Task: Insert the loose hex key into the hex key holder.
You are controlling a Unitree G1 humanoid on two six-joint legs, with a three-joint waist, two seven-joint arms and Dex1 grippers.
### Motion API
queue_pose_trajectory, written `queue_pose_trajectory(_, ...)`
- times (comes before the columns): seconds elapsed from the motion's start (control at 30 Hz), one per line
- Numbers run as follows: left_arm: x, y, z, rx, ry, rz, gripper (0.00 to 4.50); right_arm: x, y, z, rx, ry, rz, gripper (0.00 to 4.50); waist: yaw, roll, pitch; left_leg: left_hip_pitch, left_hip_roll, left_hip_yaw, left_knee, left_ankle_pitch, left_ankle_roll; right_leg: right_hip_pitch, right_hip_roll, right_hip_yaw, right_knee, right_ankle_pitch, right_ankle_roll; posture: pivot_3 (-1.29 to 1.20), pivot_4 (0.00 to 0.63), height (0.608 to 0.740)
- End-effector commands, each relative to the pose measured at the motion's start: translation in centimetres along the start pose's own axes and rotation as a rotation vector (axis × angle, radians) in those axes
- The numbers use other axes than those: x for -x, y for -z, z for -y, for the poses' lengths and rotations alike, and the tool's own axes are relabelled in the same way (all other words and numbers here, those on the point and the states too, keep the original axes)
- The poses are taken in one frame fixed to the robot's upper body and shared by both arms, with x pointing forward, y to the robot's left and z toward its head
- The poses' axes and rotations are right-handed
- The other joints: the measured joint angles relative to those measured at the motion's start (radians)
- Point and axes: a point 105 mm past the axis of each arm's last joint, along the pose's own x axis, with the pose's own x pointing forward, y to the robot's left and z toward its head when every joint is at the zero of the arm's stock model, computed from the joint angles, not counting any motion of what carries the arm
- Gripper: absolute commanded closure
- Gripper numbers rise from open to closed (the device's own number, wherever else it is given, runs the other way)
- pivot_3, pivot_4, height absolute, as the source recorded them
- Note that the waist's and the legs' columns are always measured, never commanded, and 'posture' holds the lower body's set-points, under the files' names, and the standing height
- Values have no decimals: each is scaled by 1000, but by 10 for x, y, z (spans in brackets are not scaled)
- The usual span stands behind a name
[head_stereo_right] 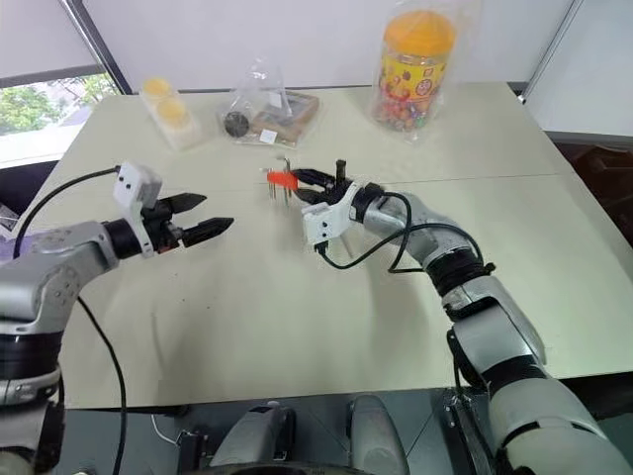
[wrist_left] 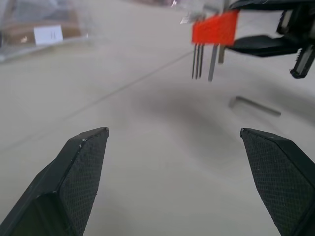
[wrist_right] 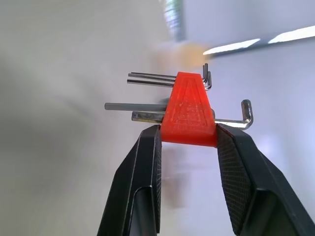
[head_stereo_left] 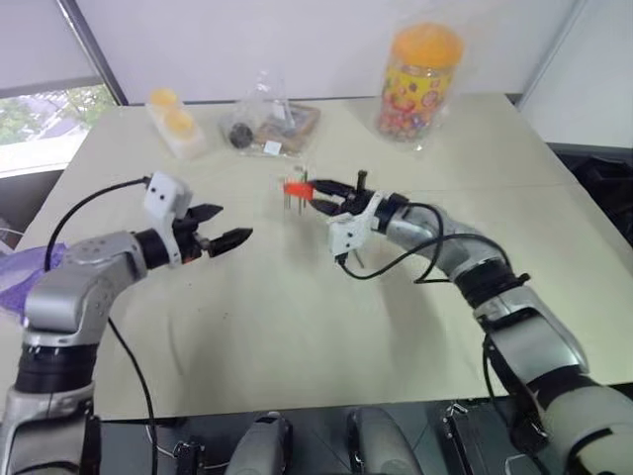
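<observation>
- Nearest the head camera, our left gripper hangs above the pale tabletop with its black fingers spread wide and nothing between them. We judge it is kept free to take hold of the raised hex key holder.
- Our right gripper pinches the small red-orange plastic hex key holder by its wider end, lifted clear of the table. Its short dark keys hang downward, so we take it that the block is held up with its slots within reach.
- The loose hex key, a thin grey L-shaped metal rod, lies flat on the table near and below the raised holder, not yet inserted.
- Well apart at the far edge stand a clear plastic bag of small parts, a yellow-lidded jar of sweets and a small clear box with yellow pieces, none needed here.
</observation>
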Motion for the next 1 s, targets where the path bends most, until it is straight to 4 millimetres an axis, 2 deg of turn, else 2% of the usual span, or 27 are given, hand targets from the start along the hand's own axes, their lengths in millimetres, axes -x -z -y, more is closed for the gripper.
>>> queue_pose_trajectory(0.03, -10, -22, 5, -27, 56, 65, 0, -2, -18, 56, 178, 230, 87, 3482, -1, 0, 0, 0, 0, 0, 0, 0, 0, 0, 0, 0, 0, 0, 0, 0, 150, 740)
queue_pose_trajectory(0.1, -15, -34, 9, -16, 104, 98, 0, 1, -22, 69, 233, 298, 105, 3482, 1, 0, 0, 0, 0, 0, 0, 0, 0, 0, 0, 0, 0, 0, 0, 0, 150, 740)
queue_pose_trajectory(0.2, -16, -50, 19, -13, 204, 128, 0, 3, -26, 76, 281, 338, 127, 3482, 0, 0, 0, 0, 0, 0, 0, 0, 0, 0, 1, 0, 0, 0, 0, 0, 150, 740)
queue_pose_trajectory(0.43, -14, -74, 32, -40, 331, 158, 0, 7, -34, 59, 290, 254, 185, 3482, -2, 0, 0, 0, 0, 0, 0, 0, 0, 1, 2, 0, 0, 0, 0, 0, 150, 740)
queue_pose_trajectory(1.0, -21, -72, 33, -30, 355, 191, 0, 9, -44, 48, 251, 147, 241, 3482, -1, 0, 0, 0, 0, 0, 1, 0, 0, 1, 2, 0, 0, 0, 0, 0, 150, 740)
